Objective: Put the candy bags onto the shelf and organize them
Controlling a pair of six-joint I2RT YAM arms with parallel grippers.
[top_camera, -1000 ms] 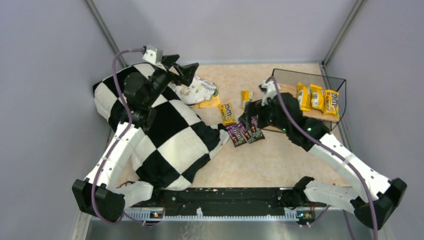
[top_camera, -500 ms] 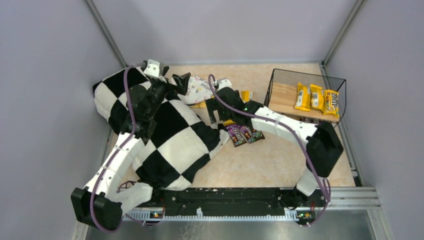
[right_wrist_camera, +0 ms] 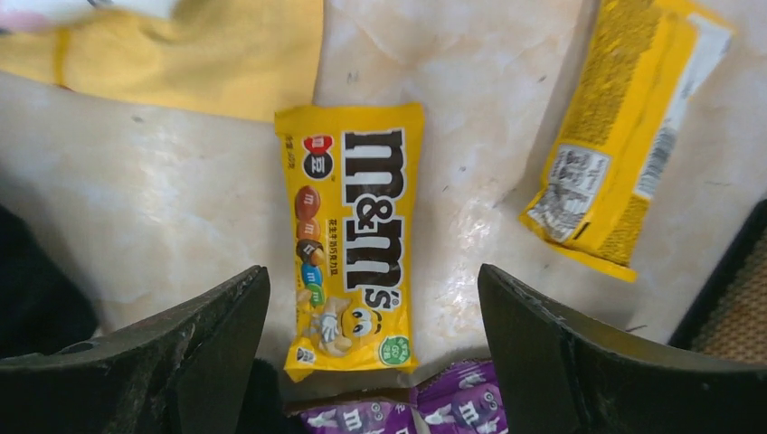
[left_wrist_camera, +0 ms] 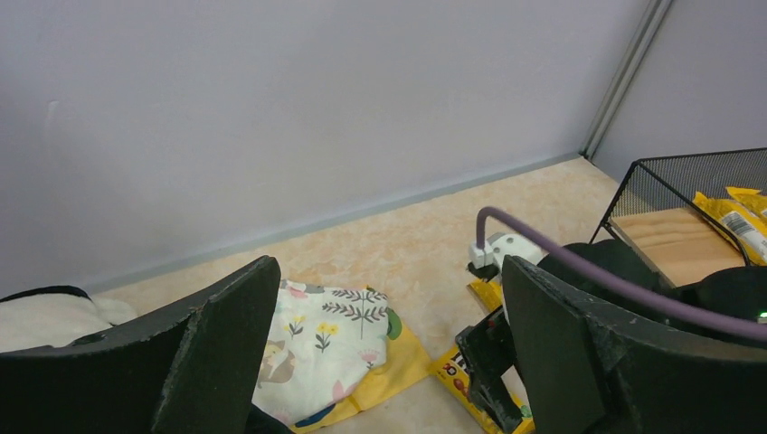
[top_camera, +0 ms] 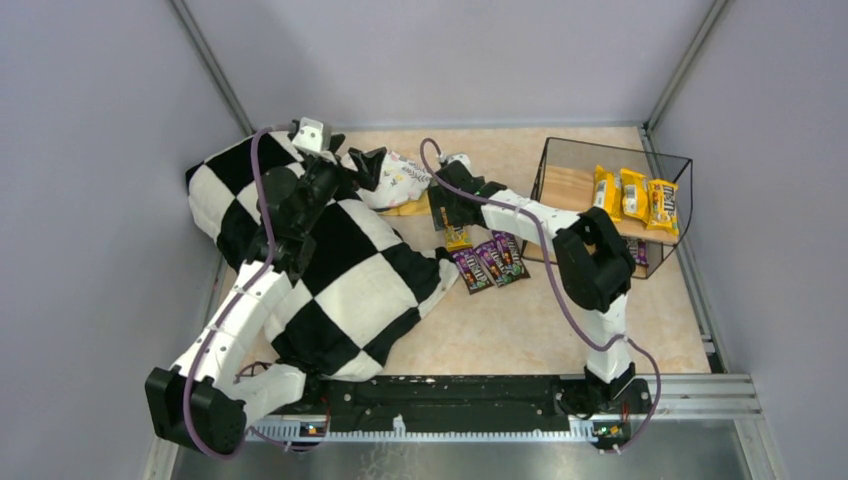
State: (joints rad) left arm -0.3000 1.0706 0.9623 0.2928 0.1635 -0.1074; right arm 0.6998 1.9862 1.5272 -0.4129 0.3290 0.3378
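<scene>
Yellow candy bag (right_wrist_camera: 351, 242) lies flat, long axis along right end effector (right_wrist_camera: 373, 271).

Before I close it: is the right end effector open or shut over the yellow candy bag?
Open. The right end effector shows fingers spread wide, with the yellow candy bag flat between them.

It is a robotics lab cell: plain grey walls (top_camera: 450, 60), aluminium corner posts (top_camera: 212, 65), and a black mounting rail (top_camera: 450, 392) along the table (top_camera: 520, 320).

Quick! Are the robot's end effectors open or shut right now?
Left end effector: open, empty.
Right end effector: open, over a yellow candy bag, not holding it.
</scene>
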